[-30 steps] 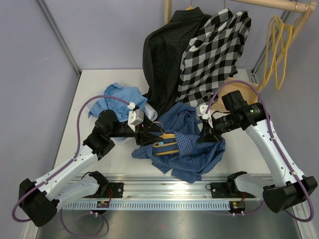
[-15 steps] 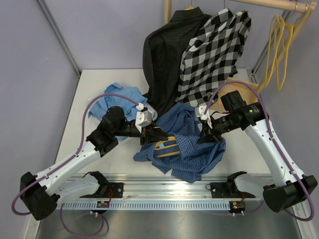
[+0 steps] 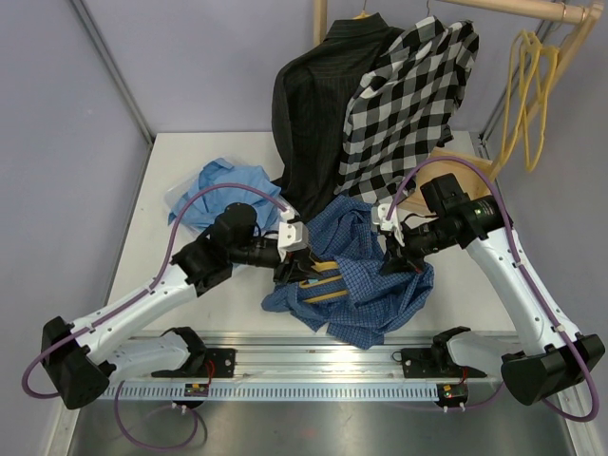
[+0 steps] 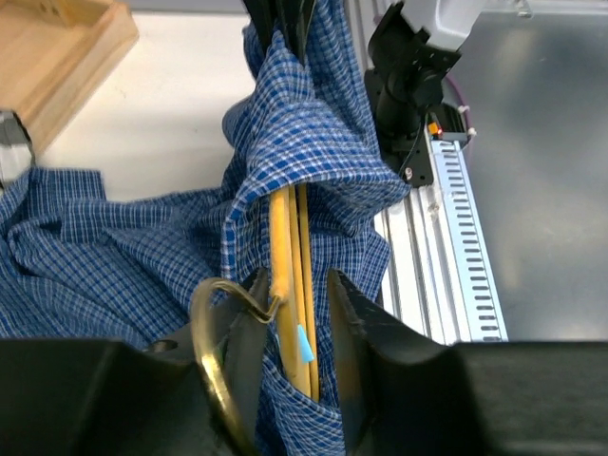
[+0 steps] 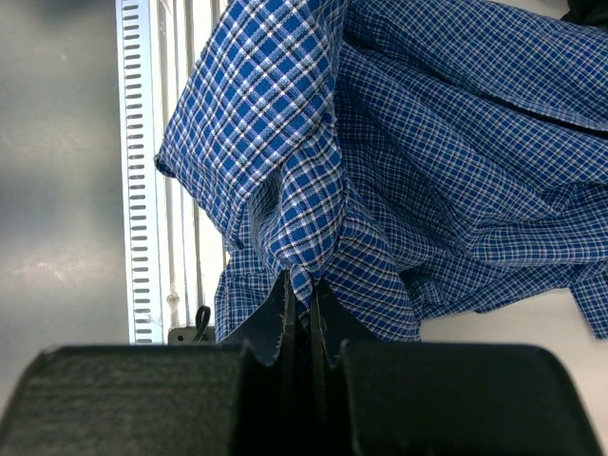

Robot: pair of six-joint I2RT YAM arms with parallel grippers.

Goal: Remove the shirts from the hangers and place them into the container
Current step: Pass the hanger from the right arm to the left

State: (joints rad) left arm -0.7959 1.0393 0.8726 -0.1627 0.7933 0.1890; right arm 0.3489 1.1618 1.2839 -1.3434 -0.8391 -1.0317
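A dark blue small-check shirt (image 3: 370,285) lies crumpled at the table's front, with a yellow hanger (image 3: 318,280) still inside it. My left gripper (image 3: 290,269) is at the hanger's neck. In the left wrist view the gripper (image 4: 296,280) is open, one finger on each side of the hanger bars (image 4: 290,247), with the metal hook (image 4: 214,323) by the left finger. My right gripper (image 3: 392,261) is shut on a fold of this shirt (image 5: 456,142), pinched at the fingertips (image 5: 302,280). A light blue shirt (image 3: 228,182) lies at the back left, hiding most of the container.
A black pinstriped shirt (image 3: 313,104) and a black-and-white check shirt (image 3: 408,95) hang from the wooden rail (image 3: 513,8). Bare yellow hangers (image 3: 532,85) dangle at the right. The wooden rack base (image 3: 456,166) lies behind the right arm. A metal rail (image 3: 323,366) runs along the front edge.
My left arm has reached to the right, bringing its jaws onto the hanger's neck. The blue check shirt has shifted slightly right. The right gripper has kept its hold.
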